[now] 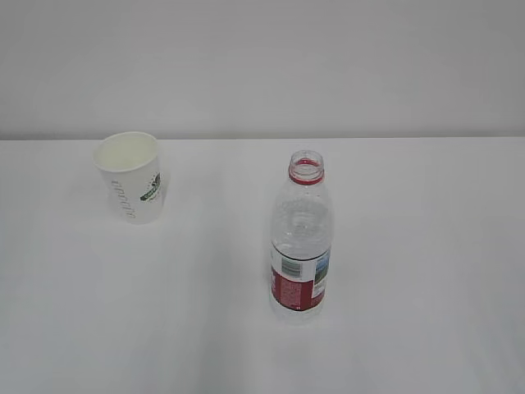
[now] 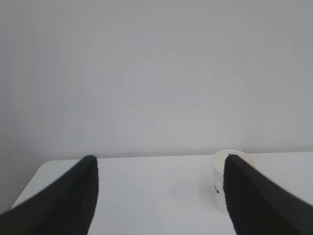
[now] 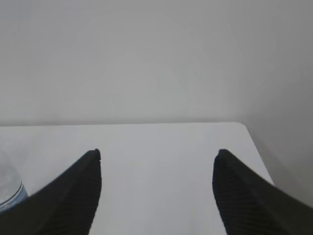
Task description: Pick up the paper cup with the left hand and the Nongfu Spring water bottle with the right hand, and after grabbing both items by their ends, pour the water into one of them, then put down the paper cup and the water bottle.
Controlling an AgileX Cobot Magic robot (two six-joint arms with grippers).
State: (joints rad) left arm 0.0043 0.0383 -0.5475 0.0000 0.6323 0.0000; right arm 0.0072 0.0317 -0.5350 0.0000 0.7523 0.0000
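White worktop (image 1: 426,271) meets a plain pale wall, and you have only two things on it. In the exterior view the cup (image 1: 131,176) stands upright at the upper left, mouth open; the bottle (image 1: 300,238) stands upright just right of centre and lower in the frame, uncapped, well apart from the cup. Both long axes are vertical.

Your left gripper (image 2: 159,188) has its fingers (image 2: 73,196) wide apart, nothing between them. In the left wrist view the cup (image 2: 220,183) sits at lower right, half hidden behind the right-hand finger, so it lies ahead and off to the right of your gap; you would likely need to shift that way before closing in.

Your right gripper (image 3: 156,181) is also spread and empty. In the right wrist view the bottle (image 3: 10,188) only peeks in at the lower left edge, so it lies left of the gap.

Neither arm shows in the exterior view. The worktop's corners show in both wrist views, left and right; bare surface surrounds both things, so approach room looks generous.
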